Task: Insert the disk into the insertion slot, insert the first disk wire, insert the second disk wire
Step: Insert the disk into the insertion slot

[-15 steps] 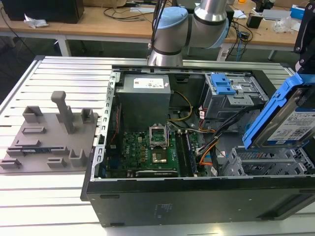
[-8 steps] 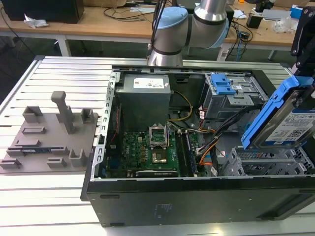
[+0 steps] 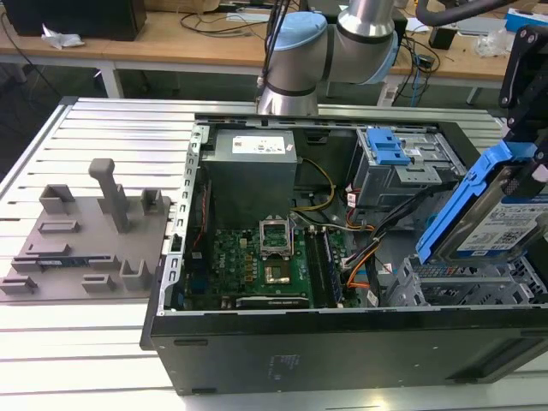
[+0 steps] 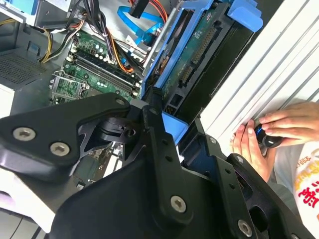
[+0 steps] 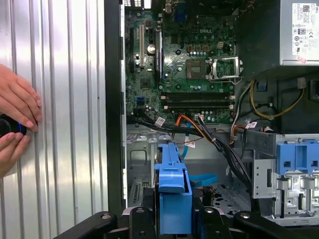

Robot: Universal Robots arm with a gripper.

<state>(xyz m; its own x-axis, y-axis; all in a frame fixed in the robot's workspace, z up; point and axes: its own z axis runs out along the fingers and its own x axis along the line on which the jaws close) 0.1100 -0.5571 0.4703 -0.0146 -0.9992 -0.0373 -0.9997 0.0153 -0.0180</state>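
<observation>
The disk [image 3: 501, 218], silver with a white label and clipped in a bright blue carrier, hangs steeply tilted over the corner of the open computer case [image 3: 342, 342] at the exterior view's right. Its lower end is just above the insertion slot [image 3: 467, 282], the low grey sheet-metal cage, and not yet inside it. The slant looks chosen so that the leading edge meets the bay mouth first.

The claw [image 5: 174, 218] is closed on the carrier's blue frame, with a black finger [image 5: 142, 224] against each side. Gripping the plastic keeps pressure off the drive's bare circuit board [image 4: 197, 55], which shows in the second wrist view.

Near the slot stands the taller bay with the blue lever [image 3: 390, 150], which is not the target. Orange and black cables [image 3: 364, 255] trail between the motherboard [image 3: 257, 257] and the cage. In the first wrist view a light blue data cable [image 5: 202, 180] lies loose on the case floor. I judge that neither disk wire is plugged in, since the drive is unseated. The power supply [image 3: 253, 158] sits at the far wall.

Outside the case, a grey fixture plate [image 3: 77, 248] lies on the slatted aluminium bench [image 3: 103, 145], well apart from the work. A person's hands [image 5: 15, 119] rest on the bench beside the case, cupping a small black device [image 5: 10, 127] with a blue light, probably a control kept within reach.
</observation>
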